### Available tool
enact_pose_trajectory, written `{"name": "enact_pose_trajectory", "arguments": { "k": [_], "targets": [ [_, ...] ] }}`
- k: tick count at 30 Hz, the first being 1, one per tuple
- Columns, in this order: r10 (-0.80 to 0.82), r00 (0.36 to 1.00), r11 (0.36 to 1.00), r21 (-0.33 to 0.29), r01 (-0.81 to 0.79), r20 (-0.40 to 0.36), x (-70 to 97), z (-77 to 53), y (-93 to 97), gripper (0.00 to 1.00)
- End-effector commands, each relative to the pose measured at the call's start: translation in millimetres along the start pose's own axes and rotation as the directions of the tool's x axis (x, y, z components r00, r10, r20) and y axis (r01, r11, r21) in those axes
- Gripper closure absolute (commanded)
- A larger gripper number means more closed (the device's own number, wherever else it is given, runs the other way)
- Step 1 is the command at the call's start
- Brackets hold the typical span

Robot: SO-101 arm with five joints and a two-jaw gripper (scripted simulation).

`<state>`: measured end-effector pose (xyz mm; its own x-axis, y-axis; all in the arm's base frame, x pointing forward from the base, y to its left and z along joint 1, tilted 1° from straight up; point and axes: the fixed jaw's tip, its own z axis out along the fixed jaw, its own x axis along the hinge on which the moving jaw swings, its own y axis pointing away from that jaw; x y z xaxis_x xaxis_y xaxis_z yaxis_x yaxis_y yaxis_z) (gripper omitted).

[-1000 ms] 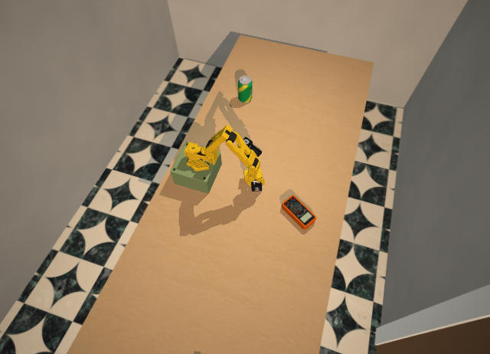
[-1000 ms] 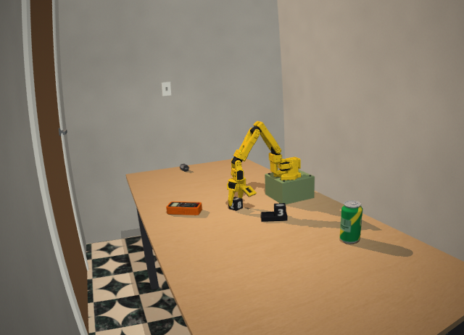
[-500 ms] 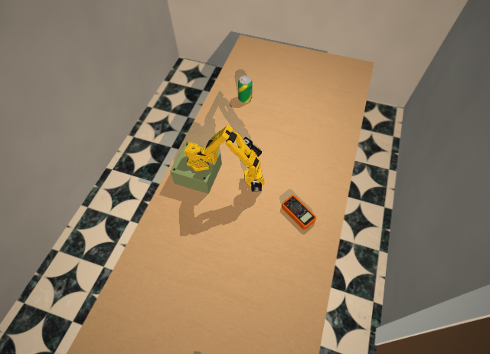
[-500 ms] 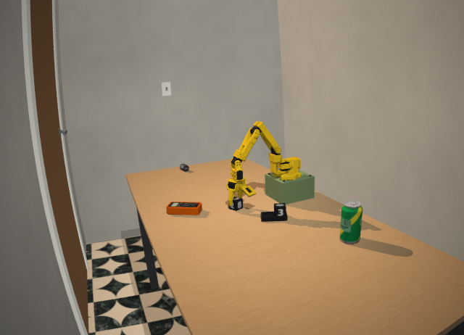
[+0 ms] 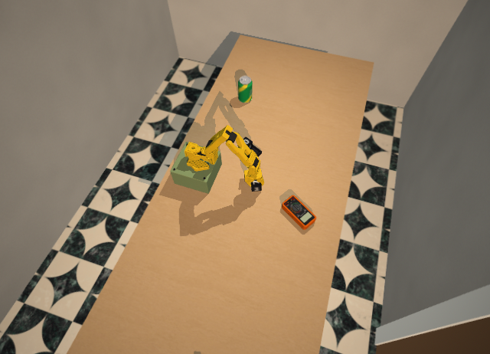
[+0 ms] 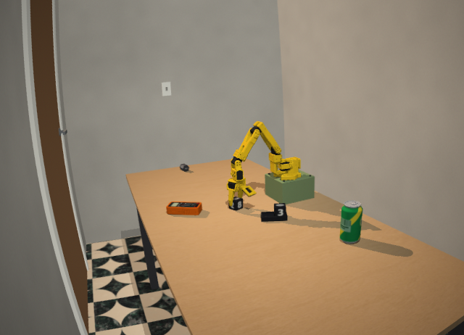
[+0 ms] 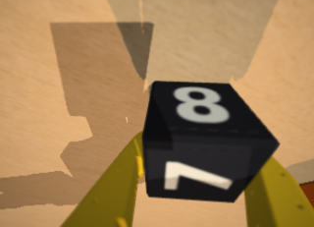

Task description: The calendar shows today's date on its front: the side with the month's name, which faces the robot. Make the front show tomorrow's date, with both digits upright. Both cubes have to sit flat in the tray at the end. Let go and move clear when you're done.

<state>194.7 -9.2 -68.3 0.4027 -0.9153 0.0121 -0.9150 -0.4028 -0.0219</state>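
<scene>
while an orange multimeter [image 6: 183, 207] lies off to the left on the desk [image 6: 262, 271], the jaws [image 6: 235, 196] are pinching the black cube [image 6: 235, 203] out on the wood, 8 and 7 showing, likely to turn it. right of it, the tray [image 6: 270, 216] keeps the 3 cube [image 6: 280, 209], one slot free.

Yellow arm [image 5: 237, 148] on green base [image 5: 189, 178], between green can [image 5: 245, 89] and orange multimeter [image 5: 298, 211].
</scene>
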Motion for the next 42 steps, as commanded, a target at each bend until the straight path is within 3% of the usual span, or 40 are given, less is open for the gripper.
{"name": "enact_pose_trajectory", "arguments": {
  "k": [1,13,26,42],
  "targets": [
    [0.000,1.000,1.000,-0.018,0.000,0.010,-2.5,2.4,2.1,0.85],
    [0.000,1.000,1.000,-0.018,0.000,0.010,-2.5,2.4,2.1,0.98],
    [0.000,1.000,1.000,-0.018,0.000,0.010,-2.4,0.6,1.9,1.00],
    [0.000,1.000,1.000,-0.018,0.000,0.010,-1.0,-34.9,0.7,1.00]
  ]
}}
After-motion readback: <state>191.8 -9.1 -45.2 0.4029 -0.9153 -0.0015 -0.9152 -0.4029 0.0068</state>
